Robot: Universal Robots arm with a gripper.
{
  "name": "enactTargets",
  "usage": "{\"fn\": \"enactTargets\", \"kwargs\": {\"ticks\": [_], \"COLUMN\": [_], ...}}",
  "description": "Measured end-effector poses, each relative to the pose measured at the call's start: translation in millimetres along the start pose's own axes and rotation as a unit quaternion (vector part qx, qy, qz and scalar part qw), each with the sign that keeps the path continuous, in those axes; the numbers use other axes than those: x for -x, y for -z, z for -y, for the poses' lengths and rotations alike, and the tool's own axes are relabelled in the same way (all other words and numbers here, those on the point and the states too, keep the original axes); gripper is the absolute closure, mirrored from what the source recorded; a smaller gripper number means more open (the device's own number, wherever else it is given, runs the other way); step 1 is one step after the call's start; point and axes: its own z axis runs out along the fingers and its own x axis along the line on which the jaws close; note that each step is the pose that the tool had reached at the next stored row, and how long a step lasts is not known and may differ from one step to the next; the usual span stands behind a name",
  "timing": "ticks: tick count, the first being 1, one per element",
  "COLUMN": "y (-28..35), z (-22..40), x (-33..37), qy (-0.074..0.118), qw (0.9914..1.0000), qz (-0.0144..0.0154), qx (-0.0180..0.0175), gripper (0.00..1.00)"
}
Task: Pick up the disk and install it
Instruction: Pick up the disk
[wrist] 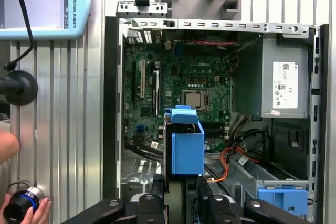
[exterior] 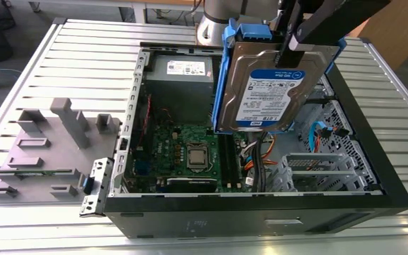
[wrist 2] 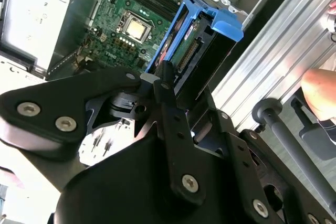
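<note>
While the flat rectangular silver-metal disk (exterior: 264, 90) in its blue plastic carrier hangs upright, clamped tight between the black gripper's (exterior: 288, 53) closed fingers, the pickup looks done; below the fingers lies the open black computer case (exterior: 261, 218); installing, I judge, is left.

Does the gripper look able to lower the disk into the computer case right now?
Probably yes: the computer case lies open-topped under the gripper and disk, though loose cables inside might snag.
</note>
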Motion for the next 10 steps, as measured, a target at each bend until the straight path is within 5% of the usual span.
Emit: {"fn": "enactTargets", "kwargs": {"ticks": [10], "y": [-0.4], "z": [0.0], "x": [-2.2], "qy": [0.000], "qw": [1.00000], "qz": [-0.0007], "qx": [0.0000], "gripper": [0.65]}}
